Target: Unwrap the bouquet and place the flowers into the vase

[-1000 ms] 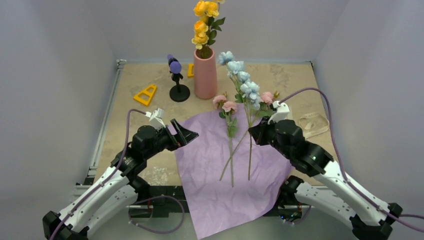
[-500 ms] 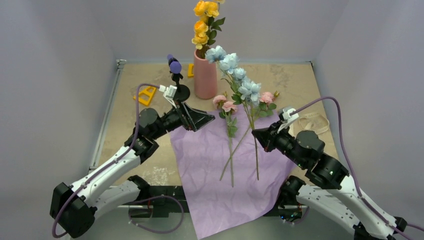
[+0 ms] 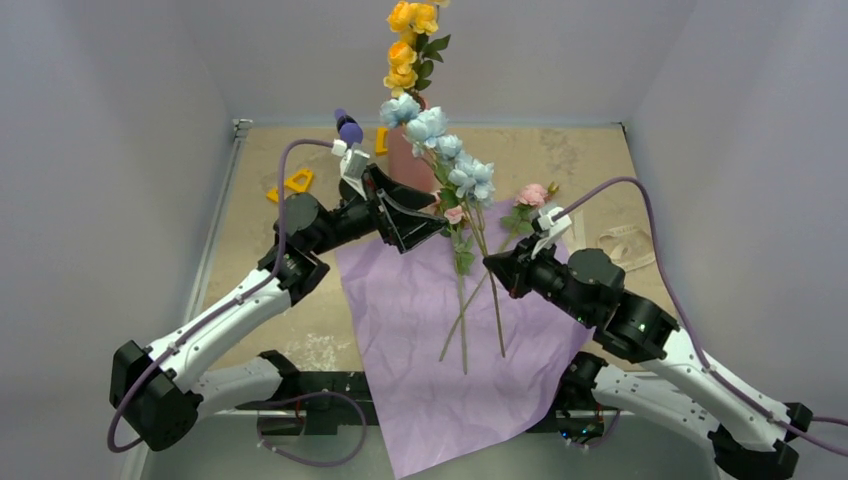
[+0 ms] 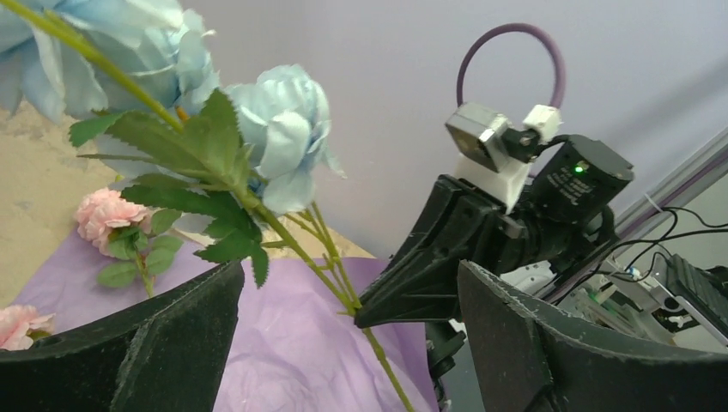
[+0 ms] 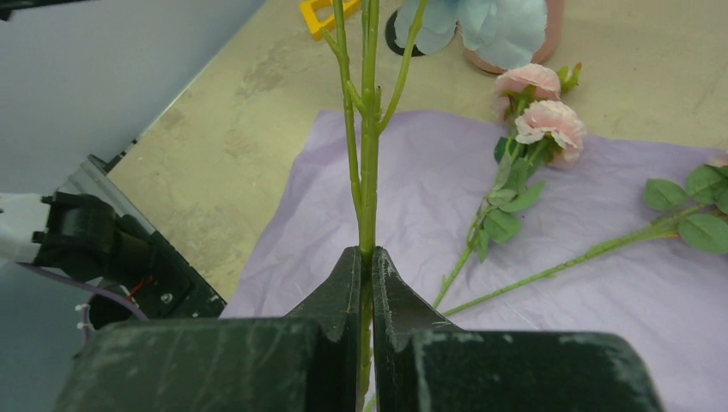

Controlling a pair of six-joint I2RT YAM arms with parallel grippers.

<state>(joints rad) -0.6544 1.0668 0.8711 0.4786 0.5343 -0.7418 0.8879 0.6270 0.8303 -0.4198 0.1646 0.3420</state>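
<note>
This is a robotics lab test cell: a speckled beige counter (image 3: 580,160) is boxed in on three sides by plain pale walls (image 3: 120,100), with a metal rail (image 3: 210,250) along its left edge. Two robot arms (image 3: 220,320) are bolted at its near edge, trailing purple cables (image 3: 625,180). Loose wiring and electronics (image 4: 691,287) show beyond that edge.

We find one flower stem (image 5: 369,172) between our right jaws and ahead of our left jaws, two other stems (image 5: 506,202) on the paper (image 5: 412,223) below, the vase (image 5: 519,62) beyond.

Left fingers (image 4: 163,343) apart, right fingers (image 5: 342,287) together
</note>
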